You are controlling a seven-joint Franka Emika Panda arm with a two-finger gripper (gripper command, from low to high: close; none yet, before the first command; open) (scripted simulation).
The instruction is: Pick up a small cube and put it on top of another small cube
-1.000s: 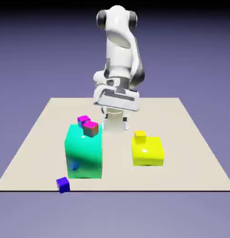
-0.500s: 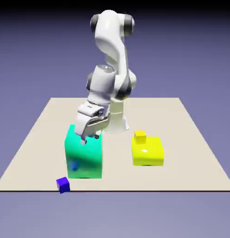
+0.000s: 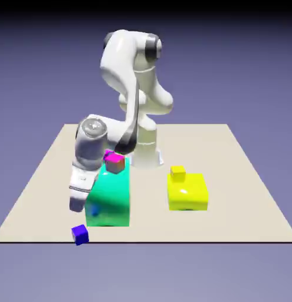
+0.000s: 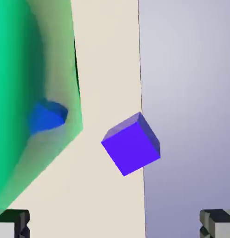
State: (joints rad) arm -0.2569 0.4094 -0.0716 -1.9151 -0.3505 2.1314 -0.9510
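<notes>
**pixelpete:** Beige counter, flat and matte, sitting in front of a plain blue-violet backdrop that goes dark toward the top of the frame. No walls, no clutter, just that gradient.

**rigwatcher:** Yep. In the exterior view the small cube, dark blue, is at the lower left, right on the counter's near edge. The hand view shows the same: the cube sits mid-frame, tilted in the picture, with one corner reaching the line where beige meets violet.

**pixelpete:** And the big teal block?

**rigwatcher:** Center-left, glossy, with a blue reflection of the cube on its face. It fills the left side of the hand view. A magenta-topped cube rests on its top, partly hidden behind the arm.

**pixelpete:** Where's the pincer?

**rigwatcher:** Left of the teal block, just above the small cube and not touching it. Its fingertips sit at the two bottom corners of the hand view, spread wide apart, nothing between them.

**pixelpete:** The other one?

**rigwatcher:** The tiny yellow cube is right of center, sitting on top of the large yellow block, well apart from the blue one.
</notes>
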